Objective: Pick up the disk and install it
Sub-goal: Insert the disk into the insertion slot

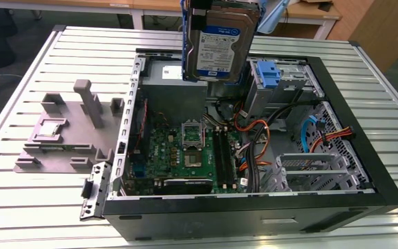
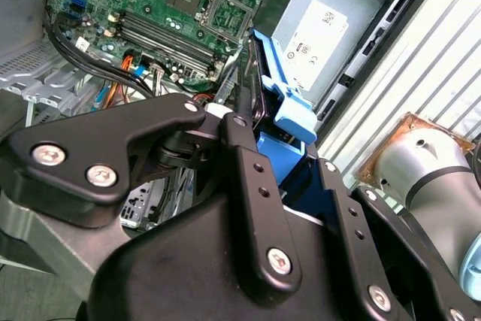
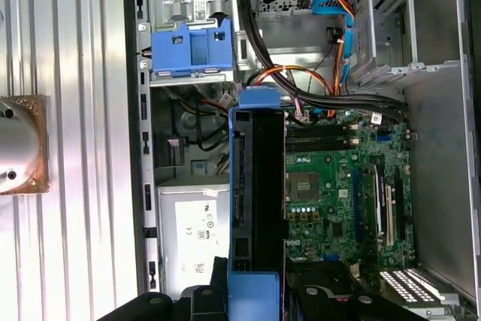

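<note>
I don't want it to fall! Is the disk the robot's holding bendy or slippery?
Probably stiff: the disk hangs upright, flat and straight, over the open case. Its metal shell suggests it's heavy for its size. The blue bracket likely gives the fingers some grip.

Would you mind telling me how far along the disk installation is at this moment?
Pickup looks done: the gripper has the disk by its caddy, holding it upright above the open computer case. Installation is left: the disk sits in no bay yet, apart from the blue caddy.
</note>
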`<state>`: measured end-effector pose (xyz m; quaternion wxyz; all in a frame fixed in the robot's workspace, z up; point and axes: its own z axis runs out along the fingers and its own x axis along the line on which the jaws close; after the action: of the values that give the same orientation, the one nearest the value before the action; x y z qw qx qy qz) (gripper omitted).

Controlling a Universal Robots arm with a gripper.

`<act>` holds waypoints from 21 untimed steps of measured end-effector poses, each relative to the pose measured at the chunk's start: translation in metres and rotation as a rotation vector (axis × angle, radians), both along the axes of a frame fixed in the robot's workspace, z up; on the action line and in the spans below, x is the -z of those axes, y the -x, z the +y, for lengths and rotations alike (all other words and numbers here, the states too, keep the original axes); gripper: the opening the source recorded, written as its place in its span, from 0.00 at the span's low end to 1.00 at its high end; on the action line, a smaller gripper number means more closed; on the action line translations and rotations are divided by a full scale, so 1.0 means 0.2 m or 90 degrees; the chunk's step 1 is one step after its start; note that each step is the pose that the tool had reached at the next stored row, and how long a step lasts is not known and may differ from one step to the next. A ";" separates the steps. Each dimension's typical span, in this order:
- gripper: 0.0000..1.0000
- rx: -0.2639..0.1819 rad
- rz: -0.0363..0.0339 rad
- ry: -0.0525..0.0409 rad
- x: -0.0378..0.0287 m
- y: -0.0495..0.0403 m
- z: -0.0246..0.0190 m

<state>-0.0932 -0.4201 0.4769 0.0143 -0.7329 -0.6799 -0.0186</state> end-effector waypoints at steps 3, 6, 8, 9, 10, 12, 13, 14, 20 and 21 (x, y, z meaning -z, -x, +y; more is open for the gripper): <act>0.36 0.000 0.0000 -0.0008 0.000 0.000 0.003; 0.36 0.000 0.0000 -0.0002 0.000 0.000 -0.016; 0.36 0.000 0.0000 0.0002 0.001 0.000 -0.023; 0.36 0.000 0.0000 0.0005 0.001 0.000 -0.029; 0.36 0.000 0.0000 0.0027 0.002 0.000 -0.076; 0.36 0.000 0.0000 0.0031 0.002 0.000 -0.082; 0.36 0.000 0.0000 0.0032 0.002 0.000 -0.085; 0.36 0.000 0.0000 0.0033 0.002 0.000 -0.089; 0.36 0.000 0.0000 0.0086 0.004 0.000 -0.199; 0.36 0.000 0.0000 0.0088 0.004 0.000 -0.202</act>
<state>-0.0932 -0.4605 0.4761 0.0092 -0.7330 -0.6800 -0.0139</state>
